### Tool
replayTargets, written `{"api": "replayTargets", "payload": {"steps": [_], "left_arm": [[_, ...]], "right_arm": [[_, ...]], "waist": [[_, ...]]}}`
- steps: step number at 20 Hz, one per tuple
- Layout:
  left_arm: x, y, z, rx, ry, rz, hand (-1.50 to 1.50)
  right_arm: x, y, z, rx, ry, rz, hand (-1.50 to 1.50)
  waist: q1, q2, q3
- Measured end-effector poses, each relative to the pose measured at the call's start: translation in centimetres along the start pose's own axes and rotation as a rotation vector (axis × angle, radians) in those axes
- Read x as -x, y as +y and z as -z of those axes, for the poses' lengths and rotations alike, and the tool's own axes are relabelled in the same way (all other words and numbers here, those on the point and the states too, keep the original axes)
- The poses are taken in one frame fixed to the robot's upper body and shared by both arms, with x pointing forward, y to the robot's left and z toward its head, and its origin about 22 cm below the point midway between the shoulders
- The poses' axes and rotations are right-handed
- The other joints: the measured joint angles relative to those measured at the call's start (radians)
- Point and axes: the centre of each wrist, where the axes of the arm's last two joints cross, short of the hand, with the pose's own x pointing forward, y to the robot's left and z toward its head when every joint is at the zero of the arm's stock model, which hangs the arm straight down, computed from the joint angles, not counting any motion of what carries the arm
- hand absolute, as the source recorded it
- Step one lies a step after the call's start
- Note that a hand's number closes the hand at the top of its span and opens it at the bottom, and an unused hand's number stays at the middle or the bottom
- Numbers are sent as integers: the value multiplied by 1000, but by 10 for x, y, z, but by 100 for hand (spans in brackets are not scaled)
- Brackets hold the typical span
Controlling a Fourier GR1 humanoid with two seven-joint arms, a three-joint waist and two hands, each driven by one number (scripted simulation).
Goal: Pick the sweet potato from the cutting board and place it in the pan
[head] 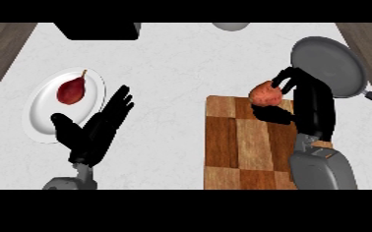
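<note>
An orange-brown sweet potato (264, 95) is held over the far edge of the checkered wooden cutting board (236, 147). My right hand (311, 103) is shut on it, fingers curled over its top and right side. The grey round pan (328, 66) lies just behind and to the right of that hand, partly hidden by it. My left hand (98, 128) rests open at the left, fingers straight, next to a white plate.
A white plate (49, 110) at the left carries a dark red pear (72, 91). A black object (102, 30) sits at the counter's far edge, and a grey rounded item (231, 26) shows at the top middle. Wooden strips border both top corners.
</note>
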Motion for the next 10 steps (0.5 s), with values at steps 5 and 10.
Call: {"api": "replayTargets", "payload": {"steps": [5,10], "left_arm": [[0,1,4,6,4,-2,0],[-2,-1,4,11,0,-1,0]], "right_arm": [[41,-1,28,40,27,25,150],[78,0,65,100,36,-68,150]], "waist": [[4,1,0],[11,3,0]]}}
